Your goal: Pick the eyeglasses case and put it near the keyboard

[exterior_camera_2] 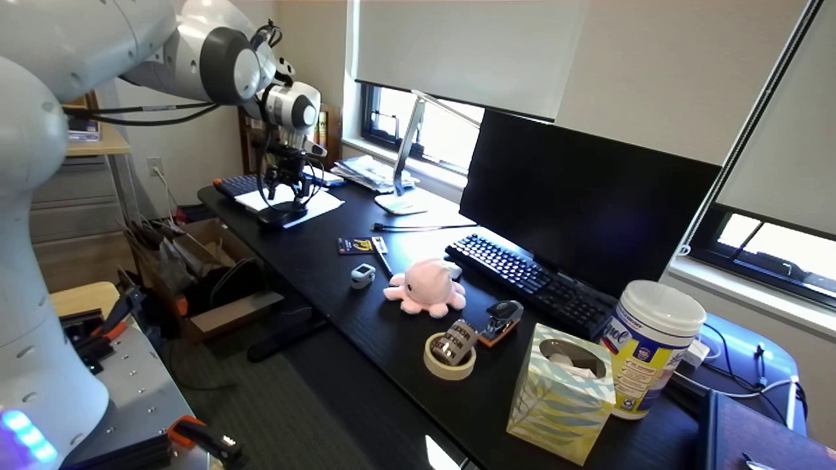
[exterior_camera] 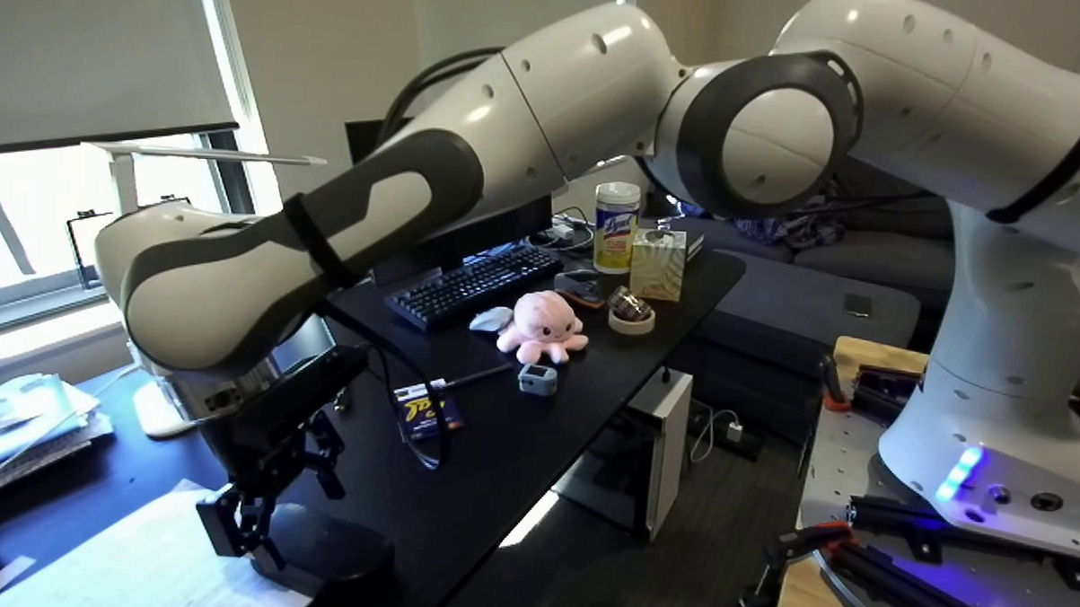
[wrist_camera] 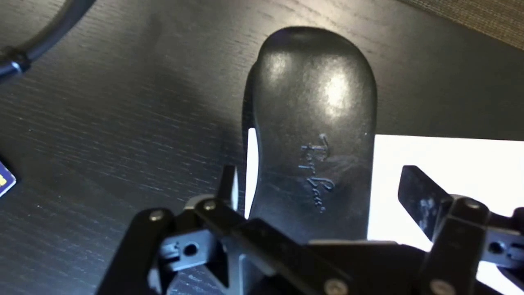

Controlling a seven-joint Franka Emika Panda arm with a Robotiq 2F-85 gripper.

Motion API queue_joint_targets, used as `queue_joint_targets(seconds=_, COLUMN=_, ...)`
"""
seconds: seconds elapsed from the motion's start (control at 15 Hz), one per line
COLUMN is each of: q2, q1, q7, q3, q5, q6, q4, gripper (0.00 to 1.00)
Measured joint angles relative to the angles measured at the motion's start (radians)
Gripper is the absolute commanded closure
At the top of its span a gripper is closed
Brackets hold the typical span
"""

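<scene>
The eyeglasses case is a black, rounded oblong case with embossed script, lying partly on white paper near the desk's edge. It shows in the wrist view (wrist_camera: 315, 119) and in both exterior views (exterior_camera: 343, 548) (exterior_camera_2: 269, 217). My gripper (wrist_camera: 321, 184) is open, with one finger on each side of the case and a visible gap at both sides. It also shows above the case in both exterior views (exterior_camera: 272, 514) (exterior_camera_2: 286, 194). The near end of the case is hidden by the gripper in the wrist view. The keyboard (exterior_camera: 473, 283) (exterior_camera_2: 522, 274) lies in front of the black monitor (exterior_camera_2: 581, 202).
A pink plush octopus (exterior_camera: 544, 326) (exterior_camera_2: 428, 287), a small grey device (exterior_camera: 537, 380) and a blue card pack (exterior_camera: 427, 412) lie between case and keyboard. A stapler (exterior_camera_2: 501, 320), tape roll (exterior_camera_2: 447, 365), tissue box (exterior_camera_2: 565, 398) and wipes tub (exterior_camera_2: 653, 346) stand farther along. A lamp (exterior_camera_2: 401, 201) stands behind.
</scene>
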Motion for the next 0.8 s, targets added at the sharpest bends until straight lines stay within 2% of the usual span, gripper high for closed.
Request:
queue_joint_targets(seconds=0.13, q2=0.034, q1=0.004, q7=0.010, q3=-0.008, q5=-0.010, q6=-0.001, q4=0.044, gripper=0.00)
queue_joint_targets(seconds=0.2, q2=0.050, q1=0.004, q7=0.010, q3=-0.008, q5=-0.013, q6=0.001, q4=0.064, gripper=0.18)
queue_joint_targets(seconds=0.27, q2=0.064, q1=0.005, q7=0.010, q3=-0.008, q5=-0.013, q6=0.007, q4=0.079, gripper=0.27)
queue_joint_targets(seconds=0.47, q2=0.093, q1=0.015, q7=0.008, q3=-0.011, q5=-0.017, q6=0.080, q4=0.099, gripper=0.46)
queue_joint_targets(seconds=0.8, q2=0.099, q1=0.029, q7=0.007, q3=-0.020, q5=-0.017, q6=0.143, q4=0.105, gripper=0.47)
